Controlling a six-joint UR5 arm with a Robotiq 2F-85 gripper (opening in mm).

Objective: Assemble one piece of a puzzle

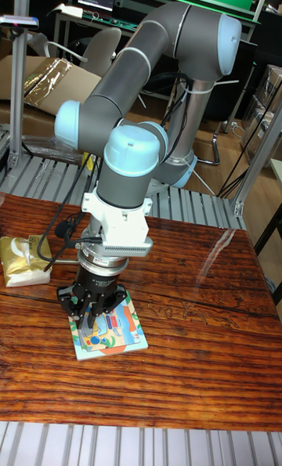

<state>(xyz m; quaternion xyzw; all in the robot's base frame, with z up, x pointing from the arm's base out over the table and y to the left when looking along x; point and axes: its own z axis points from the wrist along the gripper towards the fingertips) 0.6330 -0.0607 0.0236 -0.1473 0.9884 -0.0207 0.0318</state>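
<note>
A small square puzzle point(117, 334) with a colourful picture and a light blue frame lies on the wooden table point(196, 341) near its front left. My gripper point(95, 315) hangs straight down over the puzzle's back left part, its black fingers point(88, 316) reaching the board's surface. The fingers hide whatever lies under them, so a separate puzzle piece is not visible. I cannot tell from this angle whether the fingers hold anything.
A gold and white packet point(23, 260) lies at the table's left edge, just left of the arm. A black cable point(59, 235) loops from the wrist. Behind the table are metal slats, chairs and a green bench.
</note>
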